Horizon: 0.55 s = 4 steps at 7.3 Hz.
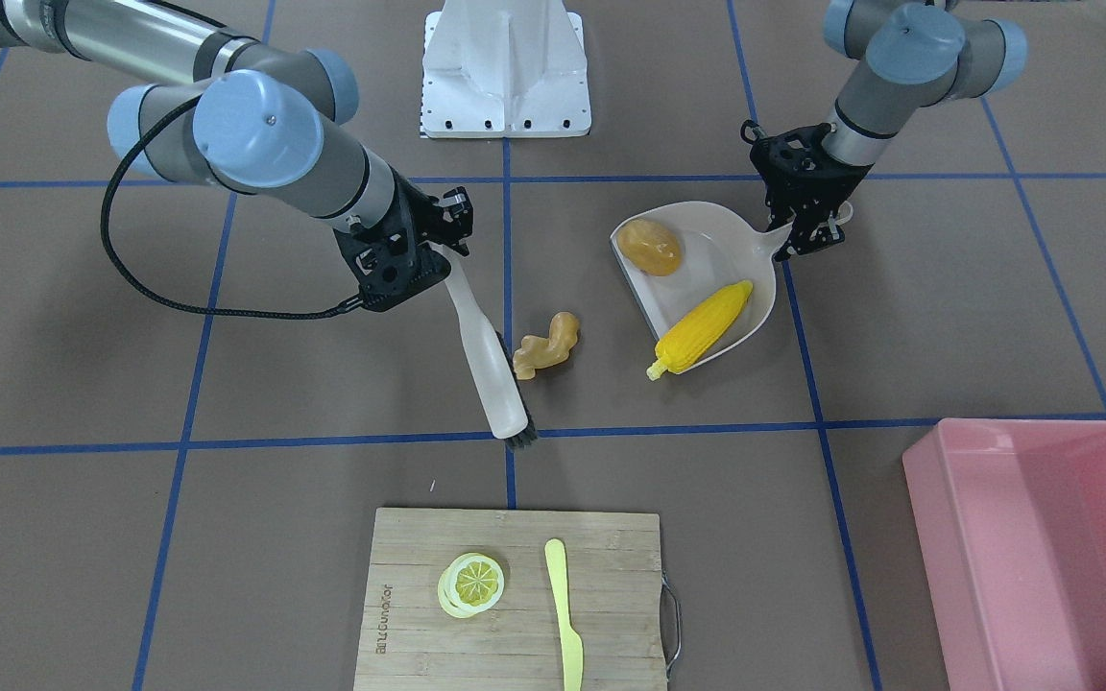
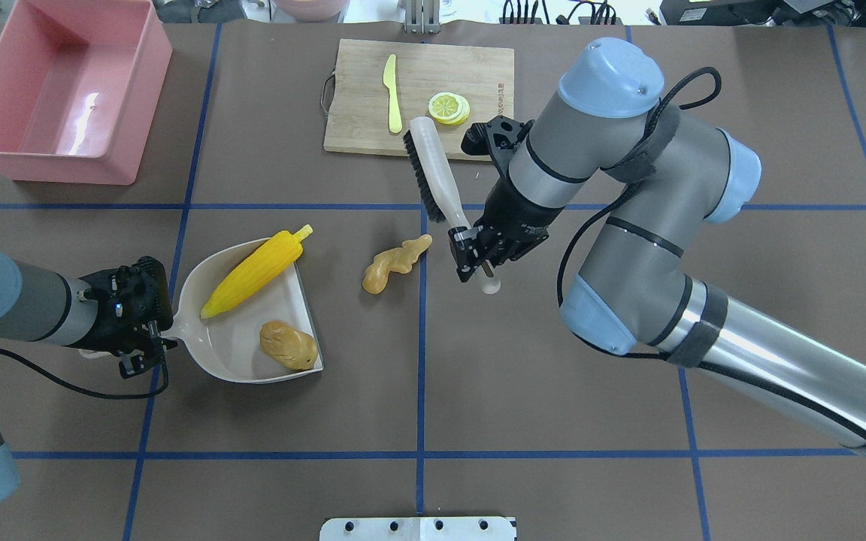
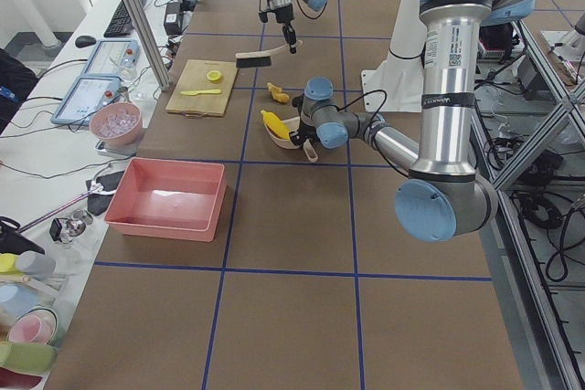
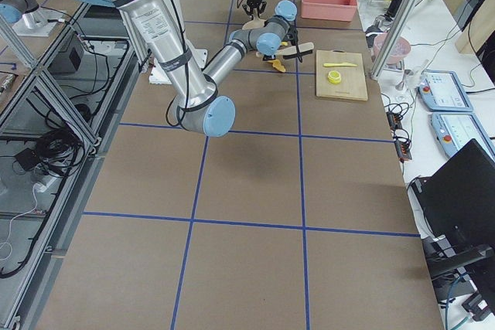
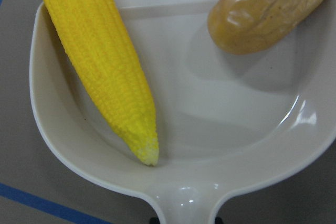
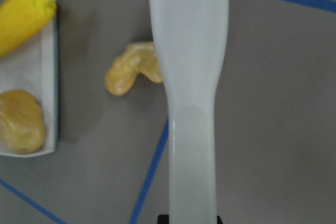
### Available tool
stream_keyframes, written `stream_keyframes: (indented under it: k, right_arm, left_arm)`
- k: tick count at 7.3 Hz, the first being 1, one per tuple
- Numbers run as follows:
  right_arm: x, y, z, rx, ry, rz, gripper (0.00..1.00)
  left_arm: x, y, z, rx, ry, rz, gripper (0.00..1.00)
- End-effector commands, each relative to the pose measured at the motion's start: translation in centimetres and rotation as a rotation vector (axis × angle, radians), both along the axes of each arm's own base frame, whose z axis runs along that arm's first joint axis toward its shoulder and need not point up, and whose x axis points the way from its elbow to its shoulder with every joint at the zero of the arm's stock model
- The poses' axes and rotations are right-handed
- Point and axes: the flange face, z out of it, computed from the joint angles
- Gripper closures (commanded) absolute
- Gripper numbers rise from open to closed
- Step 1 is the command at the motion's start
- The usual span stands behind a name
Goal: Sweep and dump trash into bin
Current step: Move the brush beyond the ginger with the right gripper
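Two toy foods sitting in the dustpan, ginger lying outside it

We are finding one piece of writing: burnt-in lettering (image 1: 382,619) along one short edge of the bamboo cutting board (image 2: 361,83), too small for us to read.

We are seeing the left gripper (image 2: 153,330) pinching the handle of the beige dustpan (image 2: 234,342), its fingers pressed against both sides. In the pan, just ahead of that gripper, the yellow corn cob (image 2: 252,274) is lying along the side wall farther from the robot, its stalk end poking past the open lip. The glossy brown potato (image 2: 288,344) is resting in the opposite corner by the lip, apart from the corn. The pink bin (image 2: 49,169) is standing well apart from the left gripper, out beyond it away from the robot, its floor showing a streak of glare.

We are seeing the right gripper (image 2: 476,252) clamped on the handle of the white brush (image 2: 431,161), whose dark-bristled head is reaching away from the robot toward the board. The knobbly tan ginger root (image 2: 392,263) is lying on the brown table (image 2: 290,421) just beside the right gripper, on its side toward the left gripper, between the brush and the pan's open lip and touching neither. Beyond the brush head, a lemon slice (image 2: 448,107) and a yellow knife (image 2: 391,94) are lying apart on the board.
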Motion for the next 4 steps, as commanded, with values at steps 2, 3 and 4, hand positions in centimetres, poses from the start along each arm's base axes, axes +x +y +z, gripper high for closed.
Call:
stream_keyframes:
  k: [2, 3, 4]
  right_arm:
    - [-1.2, 7.4, 3.3, 0.151, 0.294, -0.119, 1.00]
    - [-1.5, 7.0, 4.1, 0.148, 0.315, -0.115, 1.00]
    - [-3.5, 5.8, 5.0, 0.144, 0.363, -0.103, 1.00]
  left_arm:
    - [0.8, -0.6, -2.3, -0.022, -0.039, -0.003, 1.00]
    - [1.1, -0.9, -2.9, -0.026, -0.050, 0.000, 1.00]
    - [1.3, -1.0, -3.6, -0.029, -0.061, 0.000, 1.00]
